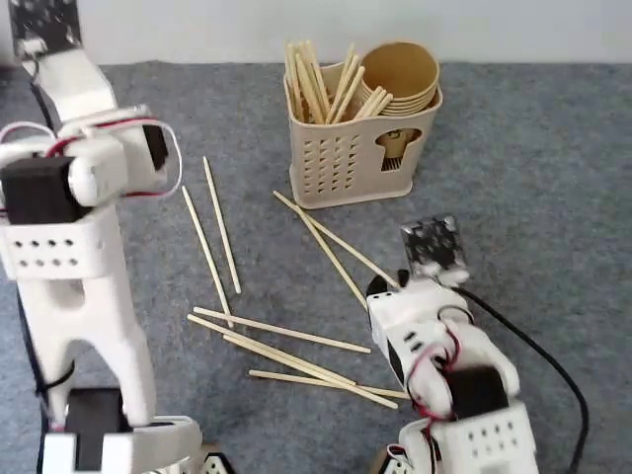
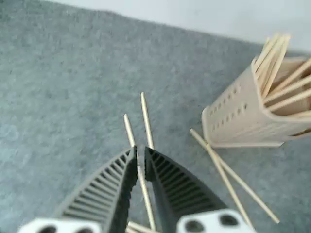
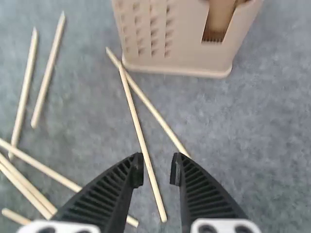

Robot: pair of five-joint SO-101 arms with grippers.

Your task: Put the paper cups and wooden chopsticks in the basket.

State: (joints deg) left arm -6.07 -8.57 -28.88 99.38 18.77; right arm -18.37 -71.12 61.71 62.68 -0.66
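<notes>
the stacked tan paper cups [image 1: 400,74] sit in the beige perforated plastic basket [image 1: 346,168], so only the pale wooden chopsticks [image 1: 281,331] strewn in front of it are left. my right claw [image 3: 156,170] tips down low before the basket, jaws narrowly parted and empty over one stick, likely lining up a pinch. my left claw [image 2: 140,158] hangs raised beside the basket, jaws a slit apart, empty.

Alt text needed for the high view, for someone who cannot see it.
A beige perforated basket holding stacked paper cups and upright chopsticks stands on grey carpet, with loose wooden chopsticks scattered in front. The white left arm rises at the picture's left edge; the right arm sits lower right.
</notes>
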